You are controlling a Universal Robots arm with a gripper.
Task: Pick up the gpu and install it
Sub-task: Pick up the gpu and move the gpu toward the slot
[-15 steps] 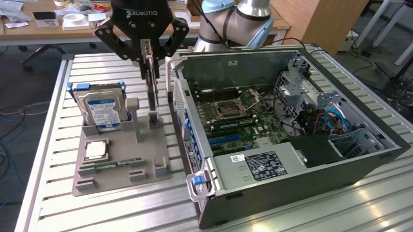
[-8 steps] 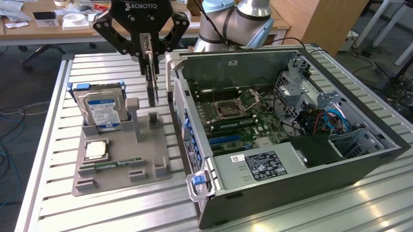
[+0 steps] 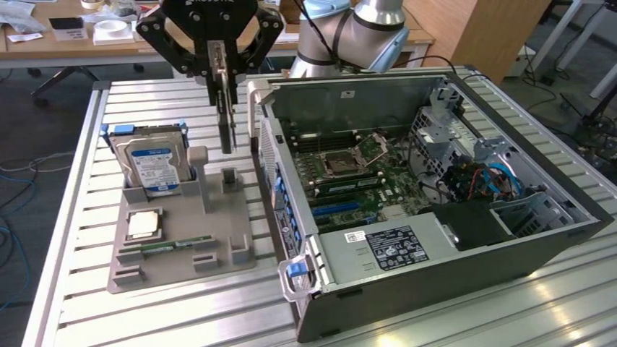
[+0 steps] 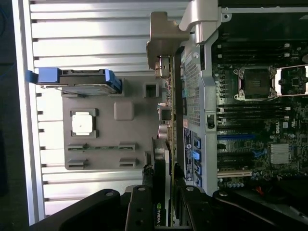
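— Gripper (image 3: 225, 69)?
— Closed partway, clamped flat on both faces of the gpu (image 3: 227, 119) near its upper end. Nothing else in the jaws.

— Whereabouts of the gpu?
— Hanging upright, thin edge toward the exterior camera, at about eleven o'clock on that view's face. Clear of the grey fixture tray (image 3: 183, 267) below. Hard drive (image 3: 149, 163) at its eight o'clock, open computer case (image 3: 463, 275) at its three o'clock, just beside. Not yet seated on the motherboard (image 4: 255, 120).

— Handling?
— Probably stiff and fairly light, yet delicate: bare circuit board on one face, cooler block on the other. Long below the grip, so likely to lever in the pads if knocked against the case wall.

— Best place to take hold?
— Much as gripped now, by this reckoning: across the flat faces, well away from the connector edge and from loose components. Firm squeeze, not a crushing one.
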